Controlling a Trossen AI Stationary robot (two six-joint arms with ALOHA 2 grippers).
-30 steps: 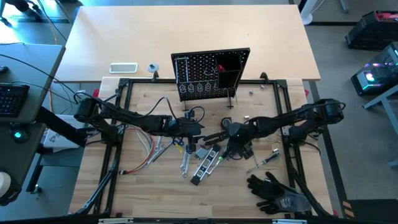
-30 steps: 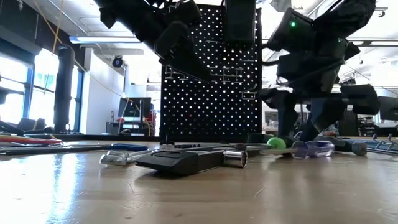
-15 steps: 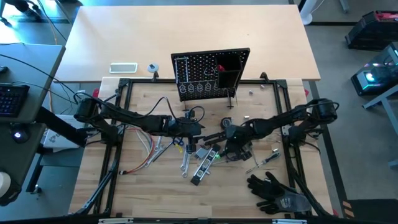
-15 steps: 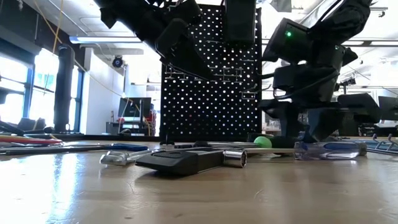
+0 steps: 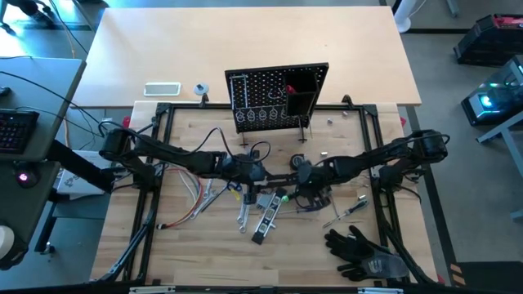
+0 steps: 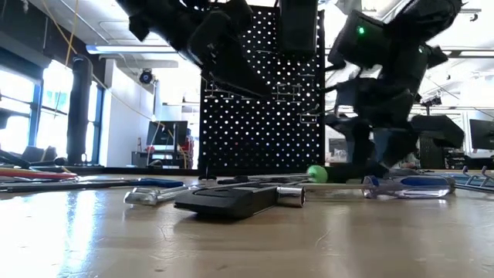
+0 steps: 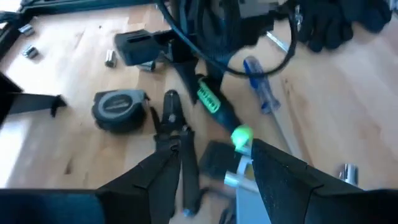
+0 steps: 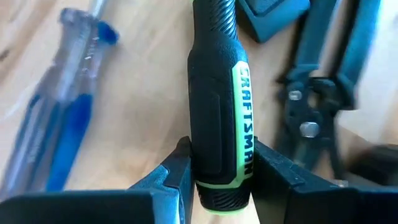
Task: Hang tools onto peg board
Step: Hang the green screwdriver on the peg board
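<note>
Green-and-black rubber-handled screwdriver (image 8: 217, 118) lies on the wooden table (image 5: 196, 245), in the middle of the tool pile, just in front of the upright black perforated peg board (image 5: 278, 98). My right gripper (image 8: 217, 171) has its two dark fingers (image 8: 171, 177) pressed against both sides of the handle near its green butt end, so I appear to have hold of it, though it looks to be resting on the wood.

The long axis of the screwdriver runs straight away from my right wrist, butt end toward me and the ribbed black neck pointing outward, lying flat along the table.

Just beside it lie a clear blue-handled screwdriver (image 8: 68, 118) on one side and black pliers (image 8: 323, 106) on the other. A black tape measure (image 7: 118, 109) sits nearby.

My left gripper (image 7: 214, 165) hovers close over the same pile, its fingers apart and holding nothing.

My judgement: the grip is near the butt, so the long shaft could swing down or twist when I lift. The two arms are close and could collide. The tip could also drag the pliers along.
</note>
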